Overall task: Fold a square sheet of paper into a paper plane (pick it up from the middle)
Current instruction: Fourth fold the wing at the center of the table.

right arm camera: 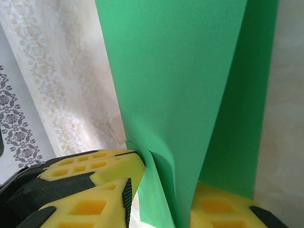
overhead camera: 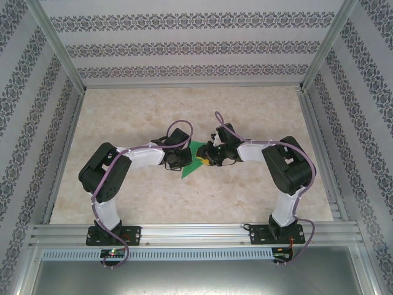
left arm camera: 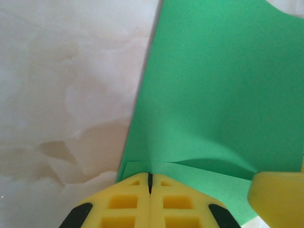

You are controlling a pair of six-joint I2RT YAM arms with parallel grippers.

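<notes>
Left wrist: left claw [left arm camera: 149, 177] pressed together, pinching near edge of square sheet of paper [left arm camera: 213, 95], mid-surface [left arm camera: 57, 95]. Right claw [right arm camera: 171, 176] straddles folded layers; firm pinch, cannot tell. Progress: early fold in, outline triangular; nose, wings, centre crease remaining.

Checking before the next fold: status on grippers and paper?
Left gripper shut, tips at folded edge of thin bright green paper sheet. Right gripper open, straddling a raised fold. No obstruction seen.
</notes>
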